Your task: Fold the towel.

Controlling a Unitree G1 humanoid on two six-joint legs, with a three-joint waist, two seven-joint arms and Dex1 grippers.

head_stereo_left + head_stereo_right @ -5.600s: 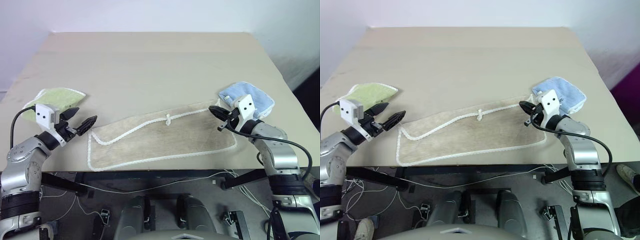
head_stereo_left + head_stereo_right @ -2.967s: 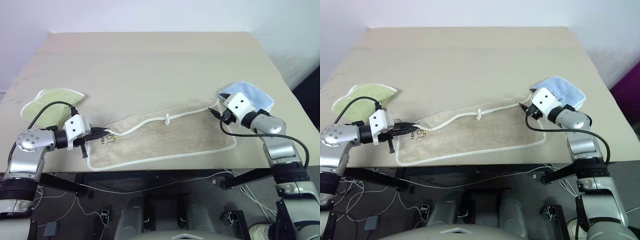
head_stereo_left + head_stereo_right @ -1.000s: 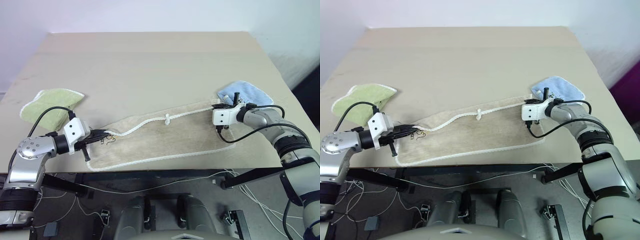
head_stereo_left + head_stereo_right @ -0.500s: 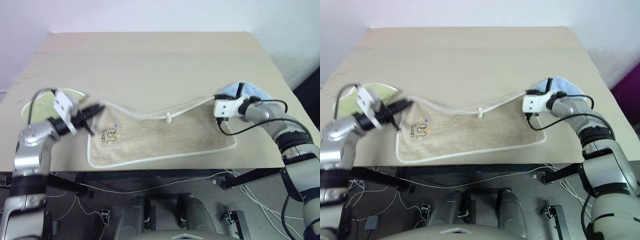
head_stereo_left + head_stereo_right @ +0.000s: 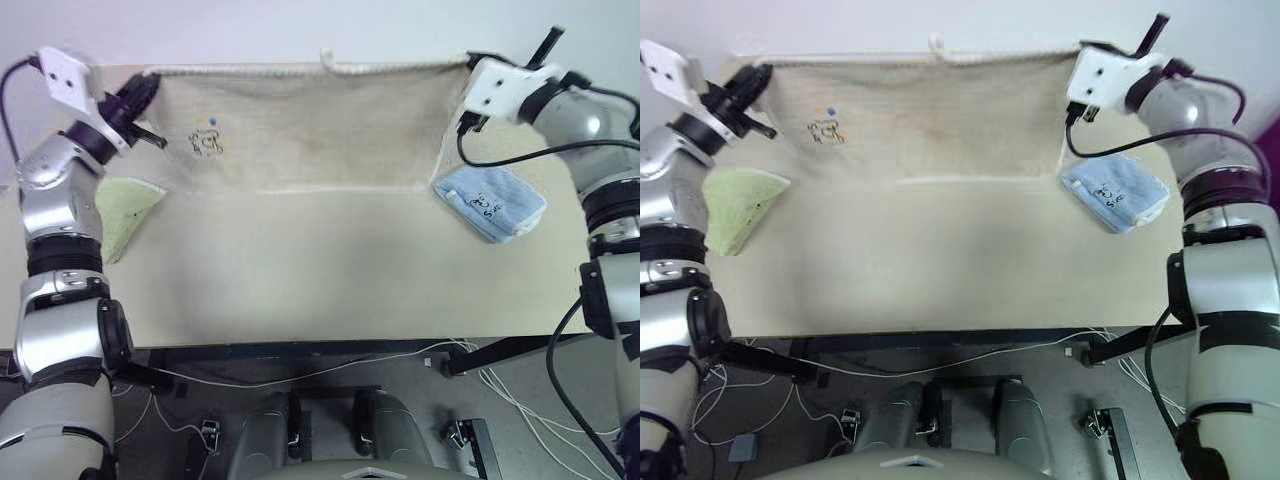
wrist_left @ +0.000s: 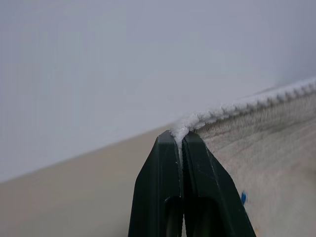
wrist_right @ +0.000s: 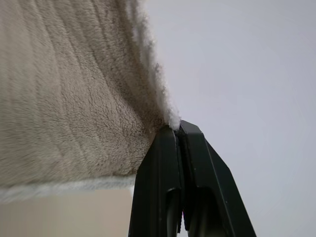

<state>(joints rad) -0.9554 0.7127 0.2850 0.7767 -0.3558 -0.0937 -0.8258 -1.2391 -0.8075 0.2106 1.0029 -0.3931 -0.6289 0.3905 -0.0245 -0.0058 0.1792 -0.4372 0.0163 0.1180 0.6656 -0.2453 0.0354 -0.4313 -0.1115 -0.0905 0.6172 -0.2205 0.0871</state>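
My left claw [image 6: 179, 140] and right claw [image 7: 177, 127] each pinch a top corner of the plush beige terry towel [image 5: 320, 125], stretched flat between them above the tabletop [image 5: 320, 270].

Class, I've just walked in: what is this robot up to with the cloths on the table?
The robot is holding the beige towel stretched out above the table, the left gripper and right gripper each shut on a top corner. It hangs spread, not yet folded. A green towel and a blue towel lie on the table at either side.
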